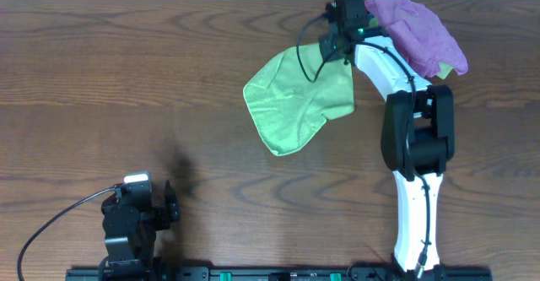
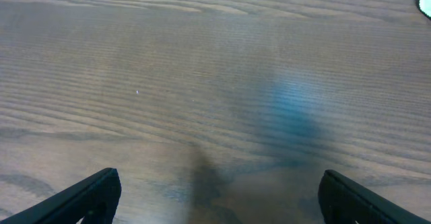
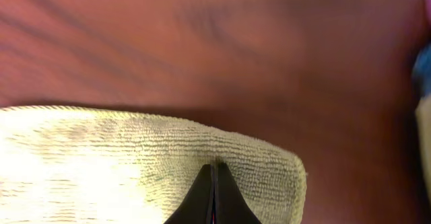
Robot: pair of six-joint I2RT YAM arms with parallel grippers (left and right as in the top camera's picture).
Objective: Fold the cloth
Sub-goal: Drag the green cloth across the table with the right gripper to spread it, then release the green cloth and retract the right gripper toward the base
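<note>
The right gripper (image 3: 215, 171) has its two fingers pressed together, their tips meeting on a pinch of the cloth (image 3: 101, 163) close to its edge. Just to one side of the tips that edge rounds off into a corner. A dark shadow runs under the edge, so the fabric there sits slightly off the table (image 3: 202, 42).

From overhead, the rest of the cloth spreads away from this gripper, back toward the robot's base and to its left. It is a rumpled lime-green sheet rather than a flat square, and it narrows to a blunt point at the end farthest from the fingers. A black cable (image 1: 301, 53) loops out from the gripper over the part of the cloth nearest it.

On the gripper's other side, to its right, a purple cloth (image 1: 418, 29) lies in a heap just beside the wrist. Whether the two touch cannot be told. The right arm (image 1: 415, 137) runs from the gripper back past that heap to its base at the near edge of the table.

The left gripper (image 2: 220, 182) sits well apart from all this, low at the near left of the table. Its fingers are spread wide, with only wood grain showing between them. In its own camera a sliver of pale green shows at the far right corner.
</note>
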